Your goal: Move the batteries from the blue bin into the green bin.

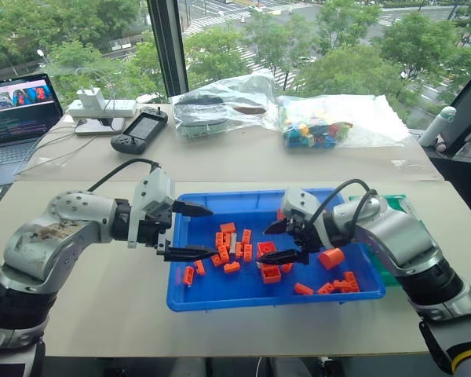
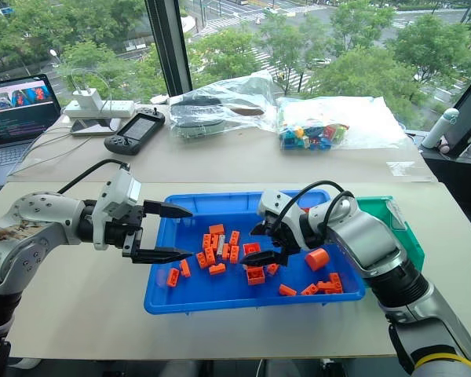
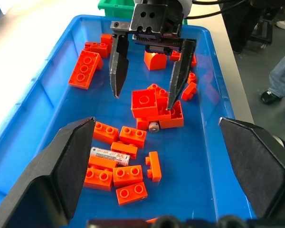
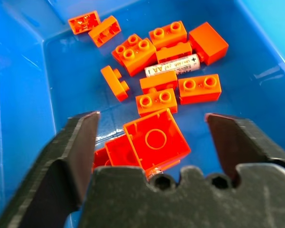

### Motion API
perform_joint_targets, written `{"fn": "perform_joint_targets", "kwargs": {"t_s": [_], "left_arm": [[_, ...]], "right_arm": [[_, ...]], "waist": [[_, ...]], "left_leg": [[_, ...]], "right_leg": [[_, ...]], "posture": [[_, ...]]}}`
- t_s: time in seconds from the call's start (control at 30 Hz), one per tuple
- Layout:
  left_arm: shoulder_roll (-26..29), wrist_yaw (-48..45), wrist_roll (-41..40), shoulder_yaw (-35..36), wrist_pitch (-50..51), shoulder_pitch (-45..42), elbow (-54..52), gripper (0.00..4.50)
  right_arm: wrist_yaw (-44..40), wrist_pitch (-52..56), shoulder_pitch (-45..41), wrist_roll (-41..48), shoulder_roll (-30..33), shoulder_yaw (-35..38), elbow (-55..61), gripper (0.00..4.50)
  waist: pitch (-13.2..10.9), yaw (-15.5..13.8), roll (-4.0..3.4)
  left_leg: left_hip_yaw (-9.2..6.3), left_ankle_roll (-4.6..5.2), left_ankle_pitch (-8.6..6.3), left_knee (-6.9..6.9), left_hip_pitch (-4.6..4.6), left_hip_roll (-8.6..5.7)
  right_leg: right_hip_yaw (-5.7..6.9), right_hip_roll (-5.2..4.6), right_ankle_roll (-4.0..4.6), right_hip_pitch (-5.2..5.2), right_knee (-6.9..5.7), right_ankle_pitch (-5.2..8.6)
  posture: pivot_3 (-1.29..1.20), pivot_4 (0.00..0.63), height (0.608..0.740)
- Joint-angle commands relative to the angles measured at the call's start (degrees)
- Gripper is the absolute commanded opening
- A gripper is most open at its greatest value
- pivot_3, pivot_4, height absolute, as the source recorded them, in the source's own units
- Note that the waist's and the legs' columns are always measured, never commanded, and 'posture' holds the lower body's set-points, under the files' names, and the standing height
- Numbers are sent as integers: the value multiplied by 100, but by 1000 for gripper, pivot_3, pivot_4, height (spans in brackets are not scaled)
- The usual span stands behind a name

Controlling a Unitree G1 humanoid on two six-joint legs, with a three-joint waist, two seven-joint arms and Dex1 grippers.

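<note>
Spanning the lower half of the head views, the counter [image 1: 243,161] carries all items listed.

Blue bin [image 1: 212,297]: centre of the frame, shallow, holding scattered orange bricks [image 1: 271,273] and one fat orange cylinder piece [image 1: 330,258] toward its right end.

Green bin [image 2: 400,224]: right of the blue bin, just beside its right edge, partly hidden behind the right arm.

Laptop [image 1: 16,118]: upper left of the frame, screen lit.

Clear plastic bags [image 1: 334,122]: upper centre, one holding multicoloured bricks.

Handheld controller [image 1: 140,130]: upper left-centre, beside a white power strip [image 1: 102,107].

Left gripper [image 1: 190,232]: at the blue bin's left rim, jaws wide apart, one above the other, holding nothing.

Right gripper [image 1: 281,241]: over the middle of the blue bin, jaws apart and straddling a stacked clump of orange bricks, holding nothing.

Batteries: one AA battery [image 4: 173,66] lies flat among the bricks left of centre in the blue bin; the end of a second [image 3: 153,126] peeps from under the brick clump below the right gripper.
</note>
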State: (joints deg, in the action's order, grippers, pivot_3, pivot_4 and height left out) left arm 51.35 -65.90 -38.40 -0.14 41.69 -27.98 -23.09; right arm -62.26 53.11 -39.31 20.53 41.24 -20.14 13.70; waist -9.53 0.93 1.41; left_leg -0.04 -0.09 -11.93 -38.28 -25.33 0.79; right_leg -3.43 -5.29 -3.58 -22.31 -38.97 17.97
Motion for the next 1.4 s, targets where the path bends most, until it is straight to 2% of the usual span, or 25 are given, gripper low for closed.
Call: {"fn": "perform_joint_targets", "kwargs": {"t_s": [0.03,0.1,0.17,0.33,0.53,0.6,0.73,0.87,0.93,1.0,1.13,1.23,1.4], "left_arm": [[63,6,-72,114,1,3,-153,4500],[66,5,-68,112,-1,3,-148,4500],[51,7,-63,93,-3,-10,-132,4500],[14,7,-50,53,-11,-40,-89,4500],[0,12,-101,68,23,-36,-115,4500],[-7,17,-102,65,24,-33,-122,4500],[-66,44,-81,17,15,-47,-128,4500],[-90,49,-54,4,14,-74,-105,4500],[-94,48,-32,-2,16,-80,-100,4500],[-93,53,-12,-12,13,-82,-92,4500],[-77,55,-2,-16,20,-79,-88,4500],[-72,54,-7,-14,27,-77,-88,4500],[-60,26,-29,-10,37,-58,-103,4500]], "right_arm": [[-26,-117,-26,11,38,72,52,2466],[-39,-109,-42,26,77,111,57,1766],[-60,-101,-51,45,119,144,78,1374],[-65,-121,-45,100,164,210,164,1374],[-324,240,-346,706,503,983,181,1374],[-307,18,-473,527,767,1132,-148,1374],[-77,-1197,-715,-660,1478,889,-1400,1374],[-11,-1765,-787,-1027,1455,878,-1948,1374],[45,-1934,-768,-1150,1392,915,-2069,2380],[47,-1869,-763,-1070,1278,1019,-2025,2923],[96,-1877,-794,-1113,1170,1062,-1887,4359],[33,-1631,-899,-957,1122,1146,-1641,4480],[-828,-646,-587,-72,1301,923,-202,4480]], "waist": [[0,0,0],[0,0,0],[0,0,0],[0,0,0],[0,-4,0],[0,-10,0],[0,-32,0],[0,30,0],[0,89,0],[0,124,0],[0,131,0],[0,113,0],[-1,112,-1]], "left_leg": [[0,0,0,0,0,0],[0,0,0,0,0,0],[0,0,0,0,0,1],[0,0,0,0,0,0],[0,0,0,0,0,0],[1,0,0,0,0,-1],[3,0,0,0,0,-4],[10,0,0,2,0,1],[12,0,0,6,2,5],[11,0,0,8,2,5],[9,0,0,8,1,4],[9,0,0,8,1,2],[4,0,0,8,1,4]], "right_leg": [[0,0,0,0,0,0],[0,0,0,0,0,0],[0,1,0,0,0,0],[0,0,0,0,1,0],[0,0,0,0,1,0],[0,-2,0,1,3,0],[2,-4,0,2,11,0],[0,-2,0,-3,28,0],[-3,2,0,-9,23,0],[-3,1,0,-12,7,0],[-3,0,0,-9,2,0],[-3,-2,0,-8,2,0],[0,-1,0,-6,1,0]], "posture": [[0,150,725],[0,150,725],[0,150,725],[0,150,725],[0,150,725],[0,150,725],[0,150,725],[0,150,725],[0,150,725],[0,150,725],[0,150,725],[0,150,725],[0,150,725]]}}
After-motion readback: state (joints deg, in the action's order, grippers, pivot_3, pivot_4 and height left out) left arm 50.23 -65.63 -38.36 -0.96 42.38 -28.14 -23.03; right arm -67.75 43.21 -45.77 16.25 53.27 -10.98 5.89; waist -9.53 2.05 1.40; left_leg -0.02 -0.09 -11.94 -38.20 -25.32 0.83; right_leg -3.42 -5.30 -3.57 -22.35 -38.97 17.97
